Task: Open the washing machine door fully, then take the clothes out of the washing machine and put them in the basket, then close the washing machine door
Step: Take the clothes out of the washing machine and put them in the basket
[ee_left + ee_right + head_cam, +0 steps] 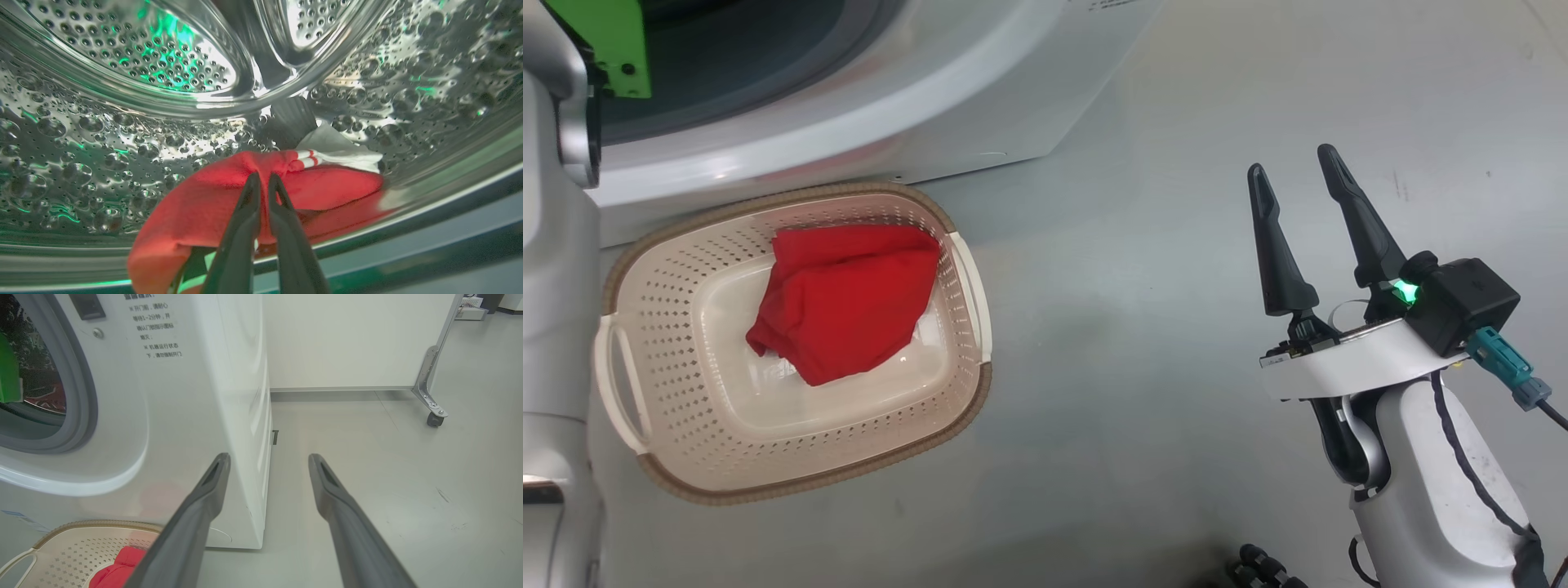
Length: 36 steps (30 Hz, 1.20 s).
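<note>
Your left gripper (263, 177) was deep inside the washing machine's (947, 90) perforated steel drum (122, 134), its jaws drawn almost together with only a sliver of gap. They looked pinched on a raised fold of the red-and-white garment (204, 196). That garment lay on the drum's lower wall with its long axis running crosswise to the jaws. 1 red end sagged toward the lower left of the left wrist view, past the drum's lip. The white part and its striped trim trailed off to the upper right, beyond the fingertips. The grip seemed to sit near the middle of the cloth, so both ends would probably hang when you drew it out. Your way out ran back along the fingers, through the opening and down. The basket (670, 327) stood on the floor (1143, 327) tight against the machine's front, just below the opening, and 1 crumpled red garment (845, 298) already lay in it. Your right gripper (1292, 162) hung over bare floor well to the right of the basket. Its jaws were spread wide and held nothing, so the left arm was plainly the nearer 1 for this lift.
</note>
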Motion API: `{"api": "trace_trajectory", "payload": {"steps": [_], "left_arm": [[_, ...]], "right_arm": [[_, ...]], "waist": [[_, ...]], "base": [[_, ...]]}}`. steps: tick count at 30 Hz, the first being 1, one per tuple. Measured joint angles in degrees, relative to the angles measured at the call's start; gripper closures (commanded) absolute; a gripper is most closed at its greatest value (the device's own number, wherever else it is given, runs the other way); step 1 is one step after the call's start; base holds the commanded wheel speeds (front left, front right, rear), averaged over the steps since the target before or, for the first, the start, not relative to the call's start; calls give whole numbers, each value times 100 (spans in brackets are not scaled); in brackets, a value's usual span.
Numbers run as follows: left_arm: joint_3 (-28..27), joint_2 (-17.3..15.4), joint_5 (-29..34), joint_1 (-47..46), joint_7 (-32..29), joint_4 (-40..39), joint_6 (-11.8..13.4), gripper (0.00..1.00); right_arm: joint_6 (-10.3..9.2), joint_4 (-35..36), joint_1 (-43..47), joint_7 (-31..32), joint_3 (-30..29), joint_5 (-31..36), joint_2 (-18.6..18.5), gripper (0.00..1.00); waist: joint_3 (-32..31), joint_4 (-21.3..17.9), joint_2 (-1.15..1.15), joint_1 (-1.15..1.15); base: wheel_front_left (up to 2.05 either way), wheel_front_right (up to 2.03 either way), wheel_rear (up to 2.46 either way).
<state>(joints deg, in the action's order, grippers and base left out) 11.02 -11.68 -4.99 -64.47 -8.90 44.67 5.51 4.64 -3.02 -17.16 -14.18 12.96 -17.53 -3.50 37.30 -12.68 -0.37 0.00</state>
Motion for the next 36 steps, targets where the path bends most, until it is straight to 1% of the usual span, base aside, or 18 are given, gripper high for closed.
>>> {"api": "trace_trajectory", "payload": {"steps": [4,10,11,17,21,25,31,36], "left_arm": [[-68,183,-107,109,449,-132,1,100],[-162,421,-303,566,1196,-372,25,100],[-162,421,-303,566,1196,-372,25,100],[-179,671,-453,1139,1876,-581,25,100],[-168,780,-460,1544,2315,-738,25,100],[-152,791,-497,1955,2384,-969,25,100],[88,847,-497,2620,2384,-1357,-12,100],[171,859,-482,3156,2374,-1751,-27,100]], "right_arm": [[0,-29,0,-1,-25,12,-7,0],[0,-94,4,-1,-68,38,-49,0],[0,-94,4,-1,-68,38,-49,0],[-1,-140,20,-2,-120,56,-112,0],[-2,-187,76,-10,-183,74,-183,0],[-7,-226,159,-29,-204,104,-210,0],[-7,-315,283,-33,-214,108,-241,0],[-7,-425,452,-33,-209,114,-260,0]], "waist": [[-69,83,0,0],[-201,234,0,0],[-201,234,0,0],[-384,398,0,0],[-531,515,0,0],[-704,626,0,0],[-1004,775,0,-1],[-1292,882,0,-1]], "base": [[0,0,0],[0,0,0],[0,0,0],[0,0,0],[0,0,0],[0,0,0],[0,0,0],[0,0,0]]}}
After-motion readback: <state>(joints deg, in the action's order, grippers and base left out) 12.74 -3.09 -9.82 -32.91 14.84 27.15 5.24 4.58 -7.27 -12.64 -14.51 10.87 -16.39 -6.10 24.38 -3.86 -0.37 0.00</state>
